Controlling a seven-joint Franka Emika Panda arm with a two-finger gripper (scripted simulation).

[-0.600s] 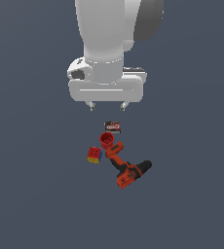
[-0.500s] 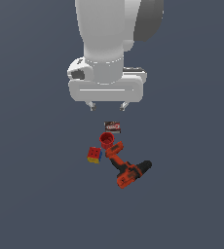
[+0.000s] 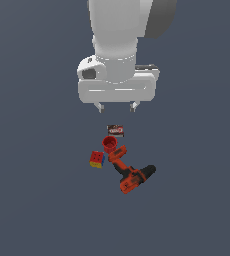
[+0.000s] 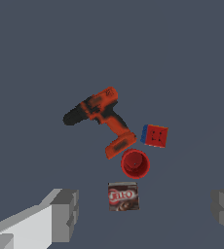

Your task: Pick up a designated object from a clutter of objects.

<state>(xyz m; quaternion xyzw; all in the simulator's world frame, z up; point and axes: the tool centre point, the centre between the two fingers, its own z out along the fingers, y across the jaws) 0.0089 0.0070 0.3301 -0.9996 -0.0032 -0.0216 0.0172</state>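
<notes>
Red cup [image 3: 109, 144] [image 4: 135, 163] sits upright on the dark floor, mouth up, mid-clutter. Drill [image 3: 131, 172] [image 4: 102, 116] lies on its side w/ its base right against the cup. Puzzle cube [image 3: 97, 159] [image 4: 155, 135] just beside the cup, towards the exterior view's left. Small dark box w/ red label [image 3: 115, 130] [image 4: 123, 196] lies flat near the cup, betw. it and the arm. Gripper [image 3: 117, 107] hangs above the pile, jaws spread wide, holding nothing, touching nothing.

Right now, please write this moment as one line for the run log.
phase: approach | gripper: open, empty, above clutter | target: red cup, upright, beside drill | cube, dark box nearby
</notes>
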